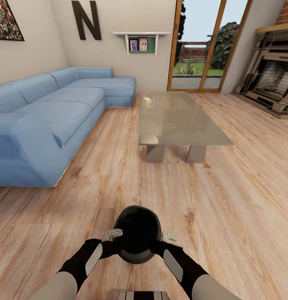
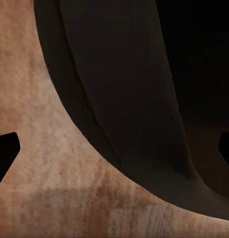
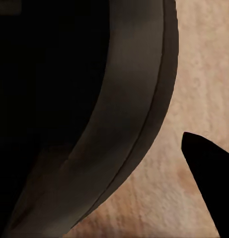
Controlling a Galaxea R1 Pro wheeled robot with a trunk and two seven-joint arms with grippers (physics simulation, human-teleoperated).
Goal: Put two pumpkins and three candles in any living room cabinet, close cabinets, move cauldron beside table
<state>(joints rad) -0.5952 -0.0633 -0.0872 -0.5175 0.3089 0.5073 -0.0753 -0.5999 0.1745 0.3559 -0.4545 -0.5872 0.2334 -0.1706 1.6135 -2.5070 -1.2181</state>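
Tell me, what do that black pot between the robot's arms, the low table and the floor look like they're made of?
The cauldron looks like matte black metal, perhaps cast iron: dull, no shine. The table seems to have a glossy grey-beige glass top, since it shows soft reflections, on pale blocky legs, possibly stone. The floor looks like light wood planks with visible grain and seams.

Matte-black cauldron (image 1: 137, 233), blue sofa (image 1: 48, 121), grey-beige table (image 1: 177, 121), light wood-grain floor (image 1: 235, 200).

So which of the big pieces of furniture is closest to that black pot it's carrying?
The glass-topped table, standing straight ahead of the cauldron across bare plank floor. The blue sofa sits off to the left, the fireplace far right.
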